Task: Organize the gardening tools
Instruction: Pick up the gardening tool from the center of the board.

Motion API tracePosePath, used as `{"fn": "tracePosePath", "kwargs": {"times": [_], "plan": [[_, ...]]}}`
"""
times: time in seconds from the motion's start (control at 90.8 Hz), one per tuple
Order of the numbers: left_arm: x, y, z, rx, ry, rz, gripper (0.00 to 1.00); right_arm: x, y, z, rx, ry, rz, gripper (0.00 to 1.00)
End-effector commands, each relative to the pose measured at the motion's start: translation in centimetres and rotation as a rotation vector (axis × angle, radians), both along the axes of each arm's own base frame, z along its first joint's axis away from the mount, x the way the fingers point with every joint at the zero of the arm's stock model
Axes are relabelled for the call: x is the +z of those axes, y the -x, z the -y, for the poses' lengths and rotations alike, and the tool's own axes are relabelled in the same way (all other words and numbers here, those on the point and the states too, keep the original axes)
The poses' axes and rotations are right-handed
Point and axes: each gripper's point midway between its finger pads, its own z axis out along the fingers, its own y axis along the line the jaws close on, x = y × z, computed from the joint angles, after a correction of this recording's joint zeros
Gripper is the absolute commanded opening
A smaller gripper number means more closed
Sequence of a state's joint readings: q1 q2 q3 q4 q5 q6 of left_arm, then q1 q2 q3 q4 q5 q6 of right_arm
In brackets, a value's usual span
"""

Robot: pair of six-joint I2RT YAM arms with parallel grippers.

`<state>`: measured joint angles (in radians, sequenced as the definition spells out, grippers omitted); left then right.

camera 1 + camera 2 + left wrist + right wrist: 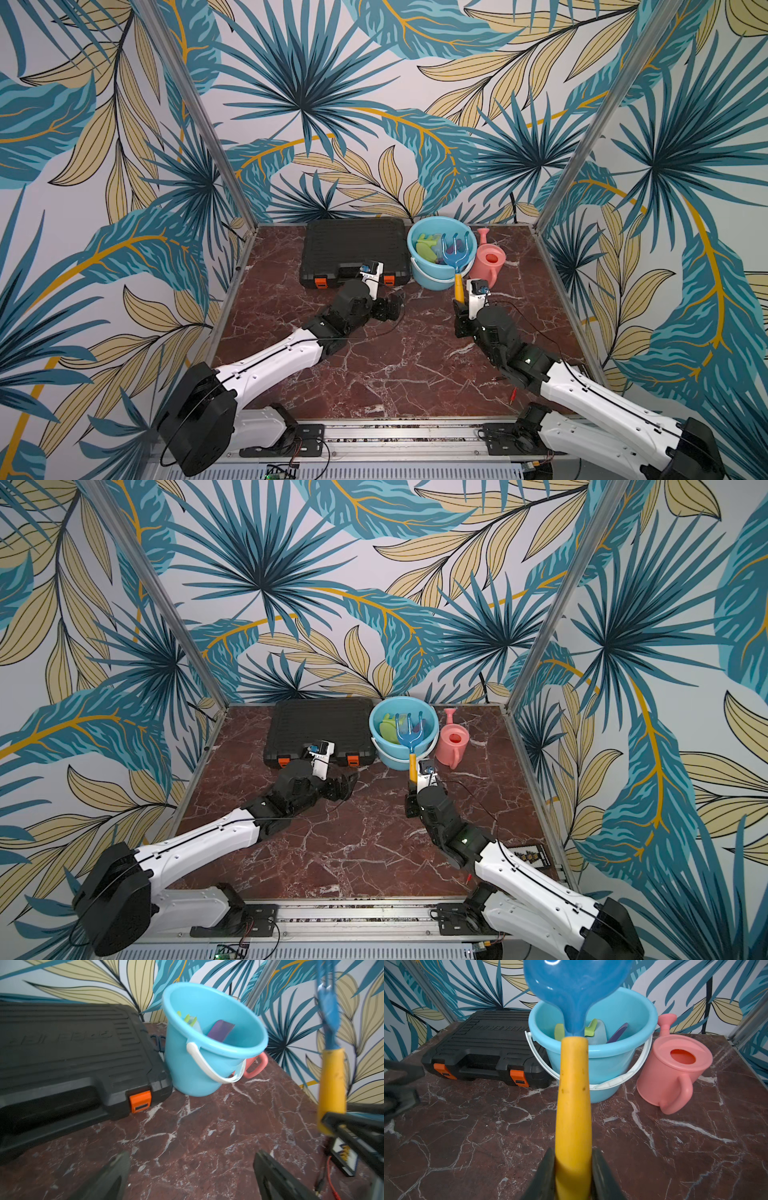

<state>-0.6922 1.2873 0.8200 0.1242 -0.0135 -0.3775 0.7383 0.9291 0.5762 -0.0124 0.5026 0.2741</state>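
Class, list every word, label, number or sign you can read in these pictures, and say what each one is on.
No text reads clearly.
Raised lettering on the black case lid: too blurred to read.
Markings on the small board: too small to read.
No lettering seen on the blue bucket or the pink watering can.

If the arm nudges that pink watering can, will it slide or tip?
The pink watering can looks like hollow plastic, so probably light. Upright on a broad base, it would likely slide on the smooth marble table under a low push; a push near the spout might tip it.
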Motion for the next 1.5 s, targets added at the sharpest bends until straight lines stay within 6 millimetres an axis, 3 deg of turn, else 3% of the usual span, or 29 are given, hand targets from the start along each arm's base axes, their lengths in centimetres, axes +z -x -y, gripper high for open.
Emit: {"fn": "tracePosePath", "kwargs": {"times": [0.0, 0.143, 0.275, 0.54, 0.76, 0.969, 1.179, 1.234, 1.355, 1.487], "plan": [[3.7, 0.2, 1.9, -0.095, 0.069, 0.034, 0.92, 1.5, -0.2, -0.7, -0.006, 0.05, 0.062, 0.1], [7.4, -0.3, 3.7, -0.158, 0.112, 0.076, 0.84, 1.7, 0.4, -2.1, 0.037, 0.078, 0.08, 0.11], [9.0, -1.4, 5.5, -0.211, 0.152, 0.064, 0.69, 1.8, 0.8, -2.7, 0.067, 0.074, 0.091, 0.12], [8.9, -3.5, 8.1, -0.286, 0.242, 0.008, 0.54, 2.5, 1.3, -2.7, 0.079, 0.058, 0.114, 0.12], [9.5, -4.3, 8.2, -0.293, 0.29, 0.005, 0.36, 2.6, 1.4, -2.7, 0.08, 0.055, 0.117, 0.13], [10.0, -4.3, 8.0, -0.305, 0.308, 0.009, 0.28, 2.4, 1.3, -2.7, 0.075, 0.059, 0.115, 0.13], [10.3, -4.1, 8.0, -0.324, 0.319, 0.012, 0.0, 2.5, 1.3, -2.7, 0.076, 0.055, 0.117, 0.13], [10.5, -4.1, 8.0, -0.324, 0.321, 0.016, 0.0, 2.6, 1.3, -2.6, 0.074, 0.054, 0.119, 0.14], [10.6, -4.1, 7.9, -0.321, 0.319, 0.027, 0.0, 2.7, 1.4, -2.5, 0.07, 0.052, 0.123, 0.31], [11.0, -4.2, 7.7, -0.312, 0.316, 0.047, 0.0, 2.8, 1.2, -1.8, 0.027, 0.055, 0.126, 0.84]]}}
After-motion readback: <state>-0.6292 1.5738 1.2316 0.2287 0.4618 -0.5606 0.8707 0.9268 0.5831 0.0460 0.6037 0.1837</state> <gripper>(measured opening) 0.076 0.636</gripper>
